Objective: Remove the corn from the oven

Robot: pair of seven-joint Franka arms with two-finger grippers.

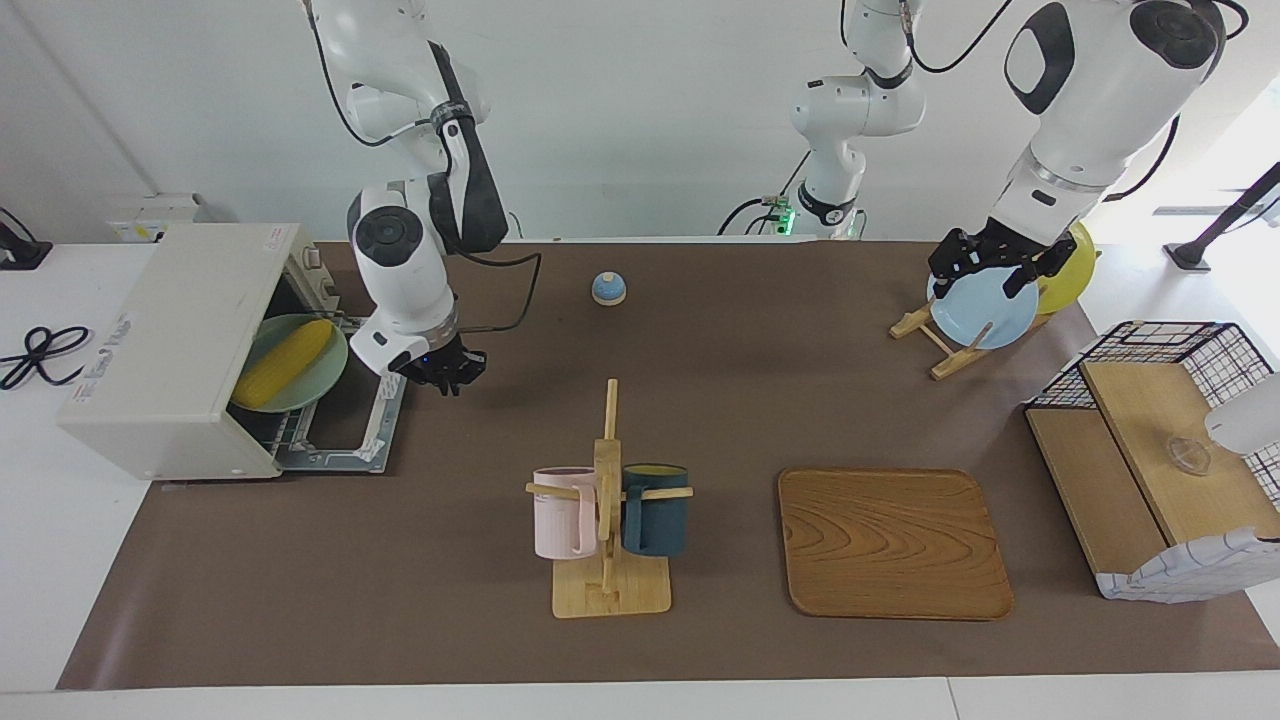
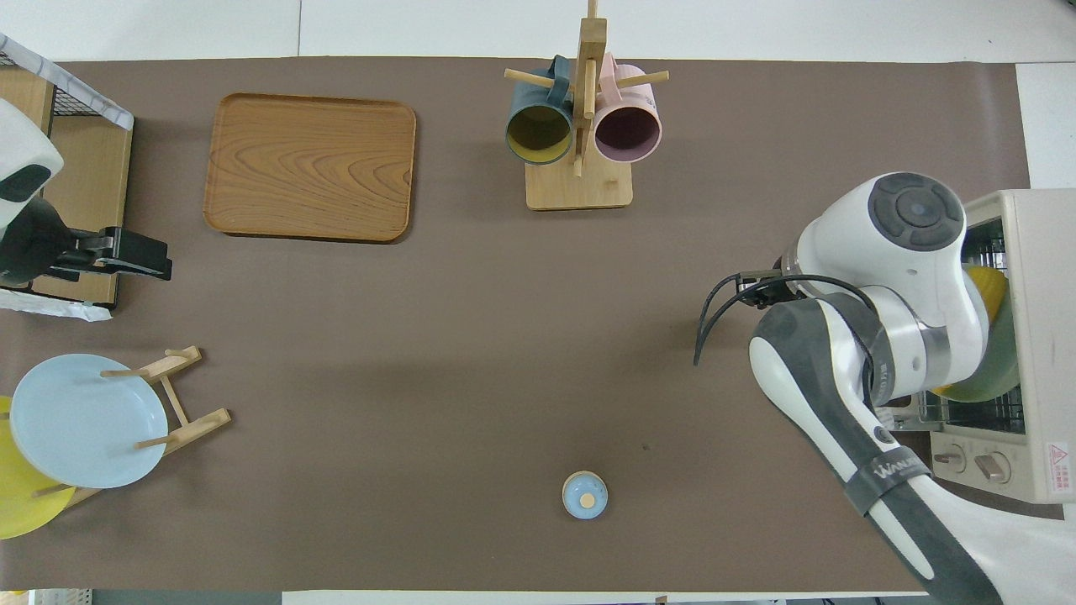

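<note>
The oven (image 1: 170,350) stands at the right arm's end of the table, its door (image 1: 340,440) folded down flat. Inside it, the yellow corn (image 1: 285,362) lies on a green plate (image 1: 305,385) on the wire rack. My right gripper (image 1: 447,378) points down, low over the table just beside the open door, with nothing visibly in it. In the overhead view the right arm covers most of the corn (image 2: 994,290) and the oven (image 2: 1038,336). My left gripper (image 1: 987,268) hangs open and empty in the air, by the basket and plate rack.
A mug rack (image 1: 608,500) with a pink and a dark blue mug stands mid-table, with a wooden tray (image 1: 890,540) beside it. A wire-and-wood basket (image 1: 1150,450) and a plate rack with a blue plate (image 1: 985,310) stand at the left arm's end. A small blue knob (image 1: 609,288) lies near the robots.
</note>
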